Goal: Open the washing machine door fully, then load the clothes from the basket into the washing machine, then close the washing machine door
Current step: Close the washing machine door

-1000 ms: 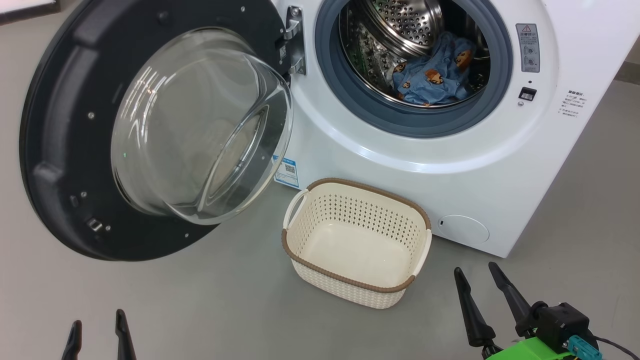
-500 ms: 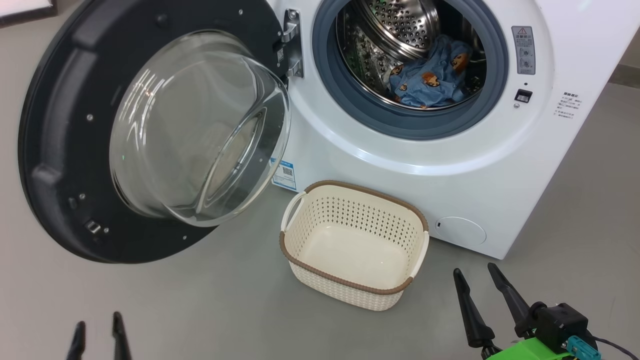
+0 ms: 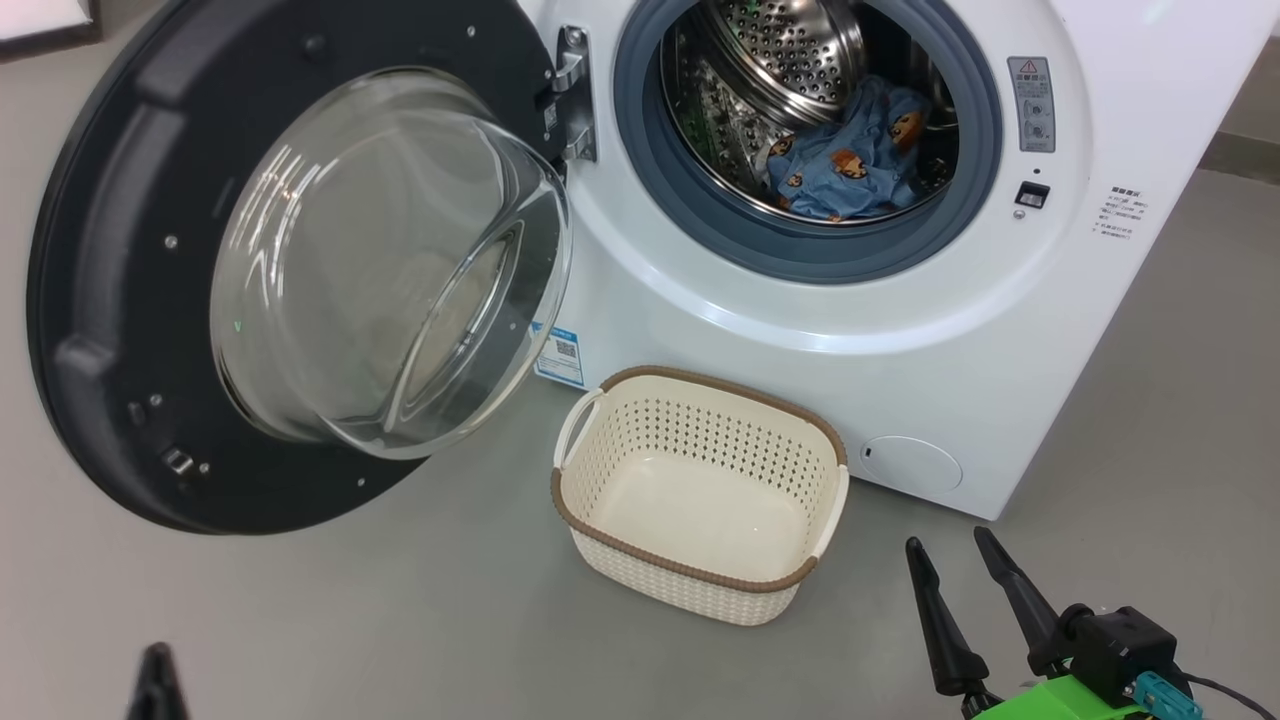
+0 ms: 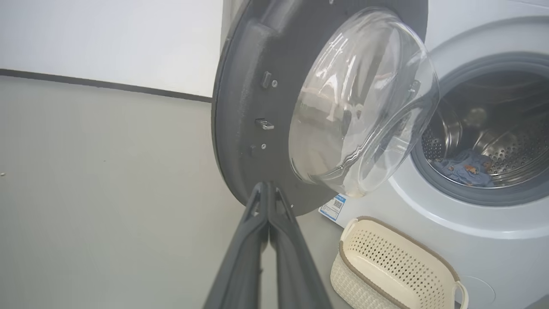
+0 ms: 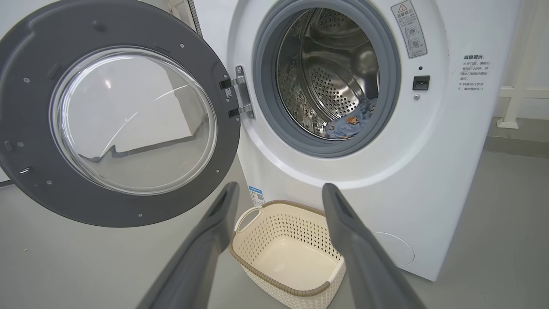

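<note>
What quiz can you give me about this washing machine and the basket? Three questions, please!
1. True or false: the basket has the clothes in it.
2. Where are the clothes? A) beside the basket B) inside the washing machine drum C) under the basket
3. Fill in the gap: the washing machine door is ____, while the left gripper is shut and holds nothing.

Key: 1 false, the basket is bare inside. 2 B. 3 open.
</note>
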{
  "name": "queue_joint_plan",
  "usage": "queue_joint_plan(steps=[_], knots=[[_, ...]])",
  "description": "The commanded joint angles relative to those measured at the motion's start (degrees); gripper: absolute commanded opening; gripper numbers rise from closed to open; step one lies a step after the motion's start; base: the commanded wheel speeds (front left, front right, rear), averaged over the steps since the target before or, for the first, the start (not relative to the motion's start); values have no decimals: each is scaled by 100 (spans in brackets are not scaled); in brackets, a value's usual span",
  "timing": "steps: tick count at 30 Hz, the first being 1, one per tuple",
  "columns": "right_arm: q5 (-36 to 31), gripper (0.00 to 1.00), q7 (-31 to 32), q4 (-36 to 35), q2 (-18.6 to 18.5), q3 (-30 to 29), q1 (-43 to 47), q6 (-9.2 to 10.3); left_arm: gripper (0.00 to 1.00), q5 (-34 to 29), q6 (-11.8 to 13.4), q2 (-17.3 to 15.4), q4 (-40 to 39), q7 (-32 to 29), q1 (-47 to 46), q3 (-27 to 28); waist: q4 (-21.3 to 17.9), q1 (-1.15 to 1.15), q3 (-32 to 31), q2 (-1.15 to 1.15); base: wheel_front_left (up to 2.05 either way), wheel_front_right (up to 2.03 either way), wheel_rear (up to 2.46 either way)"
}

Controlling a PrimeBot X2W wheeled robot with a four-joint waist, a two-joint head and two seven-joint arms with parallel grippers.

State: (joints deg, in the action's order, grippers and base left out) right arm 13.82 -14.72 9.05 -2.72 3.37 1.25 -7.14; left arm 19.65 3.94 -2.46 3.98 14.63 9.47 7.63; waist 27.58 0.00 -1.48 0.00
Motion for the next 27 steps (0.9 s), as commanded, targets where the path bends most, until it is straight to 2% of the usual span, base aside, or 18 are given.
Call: queue_joint_plan(steps=[1, 7, 12, 27], knots=[[18, 100, -28, -122, -16, 160, -180, -35, 0, 320, -19, -42, -115, 37, -234, 306, -6, 0, -5, 0, 0, 0, 0], [54, 100, -28, -133, -16, 161, -159, -35, 0, 809, -309, -82, -43, 37, -521, 830, -41, 0, -10, 0, 0, 0, 0], [71, 100, -28, -130, -16, 174, -158, -35, 0, 1049, -386, -281, 77, 35, -779, 1143, -65, 0, -7, 0, 0, 0, 0], [53, 100, -28, -112, -16, 179, -246, -35, 0, 2093, -570, -1425, 854, -418, -2074, 2094, -268, 0, 114, 0, 0, 0, 0]])
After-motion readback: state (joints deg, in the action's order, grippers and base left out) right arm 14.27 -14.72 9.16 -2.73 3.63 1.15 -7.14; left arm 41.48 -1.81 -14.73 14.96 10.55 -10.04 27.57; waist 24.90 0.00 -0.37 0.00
